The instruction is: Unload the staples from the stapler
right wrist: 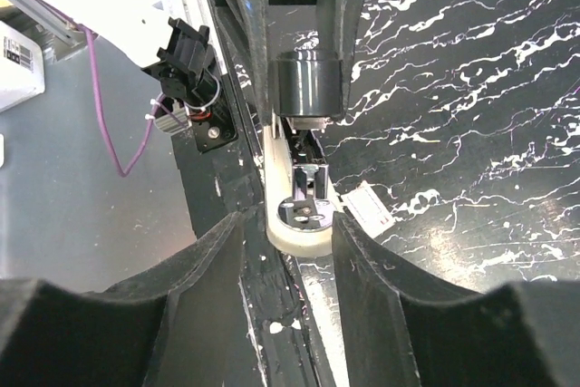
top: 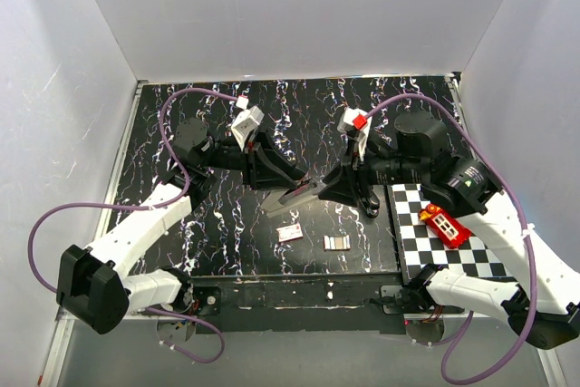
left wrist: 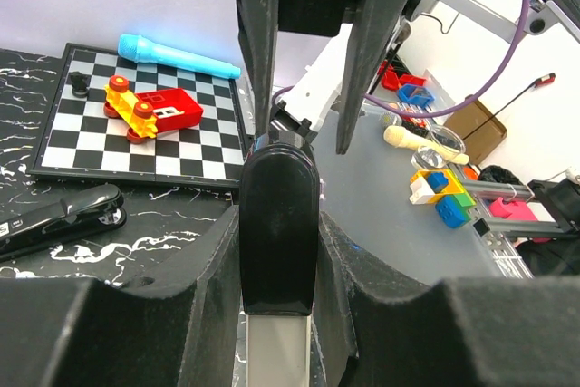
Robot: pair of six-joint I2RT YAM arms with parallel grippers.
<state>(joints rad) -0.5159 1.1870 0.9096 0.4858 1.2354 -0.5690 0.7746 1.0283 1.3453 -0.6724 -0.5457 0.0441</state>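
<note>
The stapler (top: 304,193) is held above the black marbled table between both arms. My left gripper (top: 279,178) is shut on its black top arm (left wrist: 277,224), with a pale grey part (left wrist: 277,351) below it. My right gripper (top: 343,189) is partly open around the cream base with its metal anvil (right wrist: 306,215); a thin gap shows on the left side. A black rounded part (right wrist: 308,83) sits behind the base. A strip of staples (top: 337,242) and a small white card (top: 290,233) lie on the table below; the card also shows in the right wrist view (right wrist: 367,210).
A chessboard (top: 453,246) at the right carries a red and yellow toy (top: 442,224). In the left wrist view a second black stapler (left wrist: 63,215) lies by the chessboard (left wrist: 91,147), with a blue marker (left wrist: 177,56) behind. White walls enclose the table.
</note>
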